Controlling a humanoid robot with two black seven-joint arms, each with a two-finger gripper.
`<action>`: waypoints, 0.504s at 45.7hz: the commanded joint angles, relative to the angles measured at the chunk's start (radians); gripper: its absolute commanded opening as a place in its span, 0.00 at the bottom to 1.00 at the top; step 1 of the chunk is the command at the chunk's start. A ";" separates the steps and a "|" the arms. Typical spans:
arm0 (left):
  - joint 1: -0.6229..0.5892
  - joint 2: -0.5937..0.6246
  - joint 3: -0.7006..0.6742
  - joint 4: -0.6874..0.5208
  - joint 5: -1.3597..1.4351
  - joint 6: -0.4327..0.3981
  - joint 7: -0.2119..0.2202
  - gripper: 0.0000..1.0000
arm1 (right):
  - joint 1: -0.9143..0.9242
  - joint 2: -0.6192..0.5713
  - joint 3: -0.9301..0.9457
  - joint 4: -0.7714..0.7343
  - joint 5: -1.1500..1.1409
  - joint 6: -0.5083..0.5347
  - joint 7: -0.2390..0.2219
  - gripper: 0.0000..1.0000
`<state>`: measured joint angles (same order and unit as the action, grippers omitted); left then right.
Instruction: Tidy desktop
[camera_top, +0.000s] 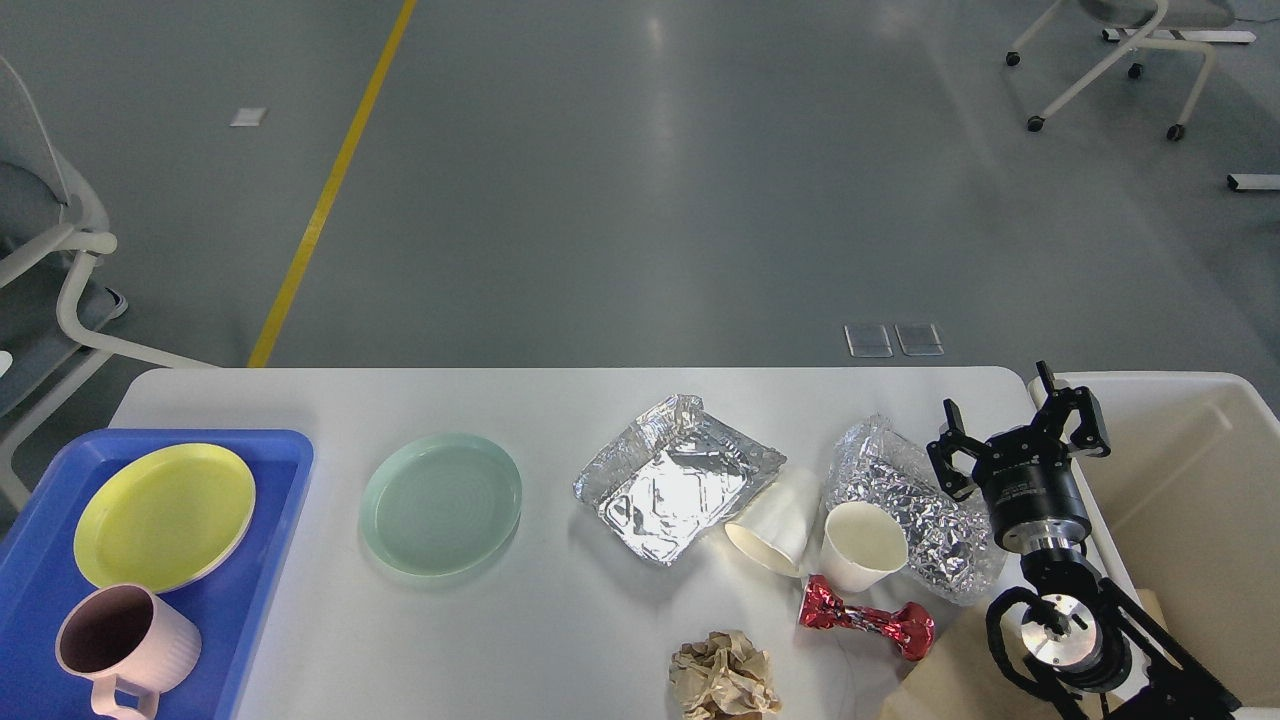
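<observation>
The white desktop (560, 410) spans the view. On it lie a mint plate (441, 503), a crumpled foil tray (675, 476), a second foil piece (905, 500), two white paper cups (775, 520) (860, 545), a red foil wrapper (865, 620) and a brown paper ball (722, 677). My right gripper (1020, 425) stands open with nothing between its fingers, over the table's right edge beside the foil piece. My left arm and gripper are out of view.
A blue tray (270, 520) at the left holds a yellow plate (163, 515) and a pink mug (120, 645). A cream bin (1190, 470) stands right of the table. Brown paper (960, 670) lies at the front right. Chairs stand on the floor.
</observation>
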<state>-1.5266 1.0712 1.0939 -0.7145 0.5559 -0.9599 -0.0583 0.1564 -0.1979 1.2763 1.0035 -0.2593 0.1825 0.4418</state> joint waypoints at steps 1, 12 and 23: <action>0.192 -0.013 -0.132 0.041 0.013 0.000 0.002 0.02 | 0.000 0.000 0.000 0.000 0.000 0.000 0.000 1.00; 0.413 -0.065 -0.292 0.102 0.022 0.033 0.003 0.03 | 0.000 0.000 0.000 0.000 0.000 0.000 0.000 1.00; 0.454 -0.073 -0.331 0.105 0.021 0.087 -0.003 0.04 | 0.000 0.000 0.000 0.000 0.000 0.000 0.000 1.00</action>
<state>-1.0913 1.0007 0.7828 -0.6094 0.5779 -0.8966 -0.0583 0.1564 -0.1979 1.2763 1.0028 -0.2592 0.1825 0.4418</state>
